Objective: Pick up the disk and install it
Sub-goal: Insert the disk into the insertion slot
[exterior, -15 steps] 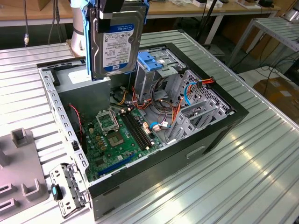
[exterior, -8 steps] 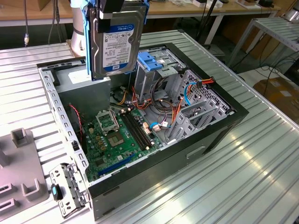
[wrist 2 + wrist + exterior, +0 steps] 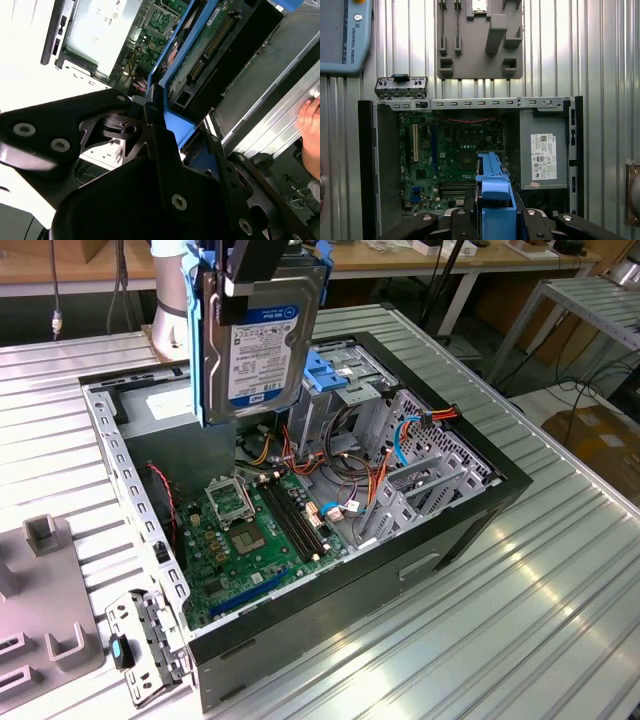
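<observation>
1. In the exterior view the gripper [image 3: 255, 268] is clenched on the upper end of the disk [image 3: 262, 340]. The disk hangs upright with its label towards the camera, above the far part of the open computer case [image 3: 400, 570] and clear of everything inside.
2. The motherboard [image 3: 250, 530] lies below the disk. The drive cage [image 3: 330, 380] with its blue top stands just to the exterior view's right of it, with loose cables [image 3: 350, 490] beside the cage. The disk covers part of the grey power-supply box [image 3: 160, 405].
3. At the exterior view's left a grey fixture plate [image 3: 40, 610] rests on the ribbed table [image 3: 520, 640]. A small metal bracket [image 3: 140, 645] sits at the case's near corner.
4. In the second wrist view the black fingers [image 3: 160, 145] press the blue side rail [image 3: 175, 125] from both sides. Here the disk shows its green circuit-board face [image 3: 210, 42], where the exterior view shows the label. A person's hand [image 3: 311, 122] rests at the table's edge.
5. The first wrist view looks down past the rail onto the motherboard and the power-supply box's white sticker [image 3: 543, 156]. A pendant [image 3: 344, 35] lies on the table beyond the case.
</observation>
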Tool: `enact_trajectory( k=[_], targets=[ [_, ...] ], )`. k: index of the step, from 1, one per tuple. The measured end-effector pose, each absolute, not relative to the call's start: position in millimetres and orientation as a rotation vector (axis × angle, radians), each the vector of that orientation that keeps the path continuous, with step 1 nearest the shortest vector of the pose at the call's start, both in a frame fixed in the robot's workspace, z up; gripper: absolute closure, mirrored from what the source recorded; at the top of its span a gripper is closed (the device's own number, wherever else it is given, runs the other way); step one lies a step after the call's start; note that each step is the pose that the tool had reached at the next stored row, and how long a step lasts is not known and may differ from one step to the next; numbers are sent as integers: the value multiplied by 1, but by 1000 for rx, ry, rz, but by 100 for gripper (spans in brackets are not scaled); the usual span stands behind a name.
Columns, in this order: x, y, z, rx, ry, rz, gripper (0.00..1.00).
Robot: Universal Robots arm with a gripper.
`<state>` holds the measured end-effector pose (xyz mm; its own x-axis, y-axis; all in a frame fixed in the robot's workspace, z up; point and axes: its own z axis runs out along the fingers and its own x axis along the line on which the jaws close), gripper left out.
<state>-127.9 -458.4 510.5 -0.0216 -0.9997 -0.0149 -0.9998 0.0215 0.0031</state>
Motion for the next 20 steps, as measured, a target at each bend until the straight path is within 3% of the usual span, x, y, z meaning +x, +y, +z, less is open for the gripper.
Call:
enact_trajectory(
  k=[20],
  targets=[
    [-74,-467,510,-2192,2240,21,63]
  ],
)
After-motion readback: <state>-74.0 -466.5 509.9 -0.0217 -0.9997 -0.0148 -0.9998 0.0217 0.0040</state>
